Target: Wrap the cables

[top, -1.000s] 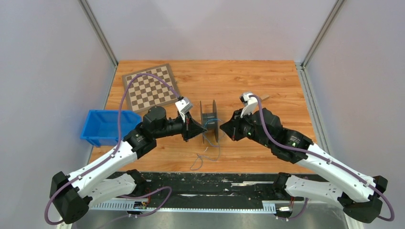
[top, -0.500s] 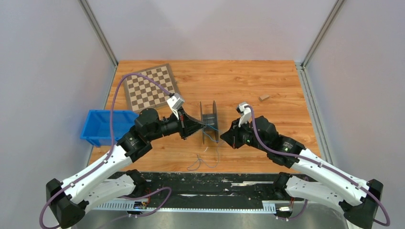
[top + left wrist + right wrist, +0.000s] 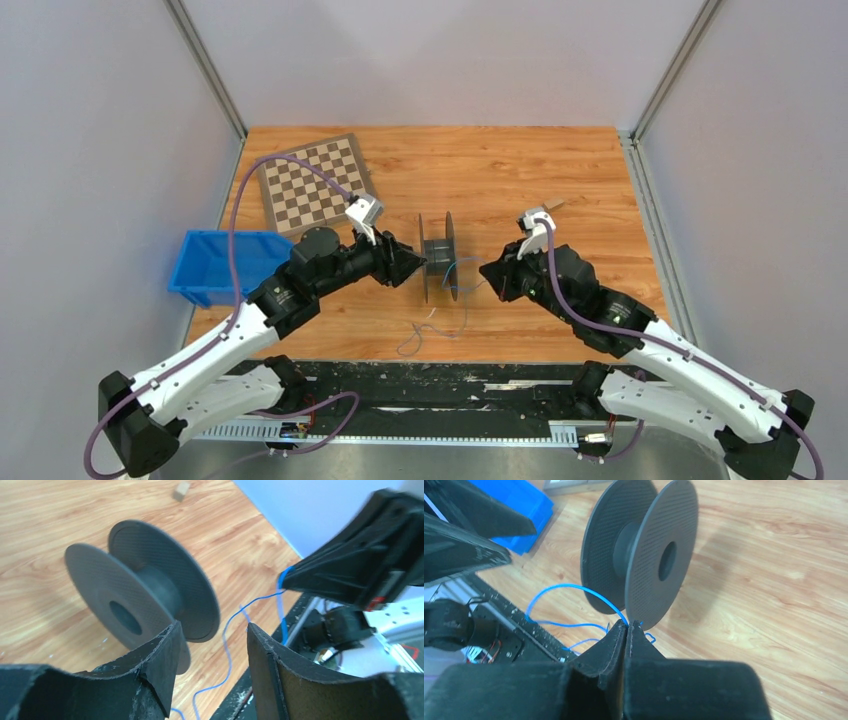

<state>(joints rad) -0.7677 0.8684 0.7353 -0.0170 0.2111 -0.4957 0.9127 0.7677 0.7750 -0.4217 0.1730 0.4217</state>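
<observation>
The cable (image 3: 463,288) is a thin blue wire that hangs from my right gripper (image 3: 487,272), with loose loops (image 3: 430,335) trailing toward the table's near edge. In the right wrist view my right gripper (image 3: 629,625) is shut on the cable (image 3: 569,587) just in front of the upright spool (image 3: 644,550). My left gripper (image 3: 416,265) sits close to the spool's left disc. In the left wrist view my left gripper (image 3: 212,642) stands open with nothing between its fingers. Beyond it lie the spool (image 3: 140,597) and the cable (image 3: 227,635).
A blue bin (image 3: 225,265) stands at the table's left edge, under the left arm. A checkerboard (image 3: 315,185) lies at the back left. A small wooden block (image 3: 552,204) rests behind the right gripper. A black rail (image 3: 430,385) borders the near edge.
My left gripper has opened beside the spool. My right gripper has drawn to the right with the cable, which hangs slack.
</observation>
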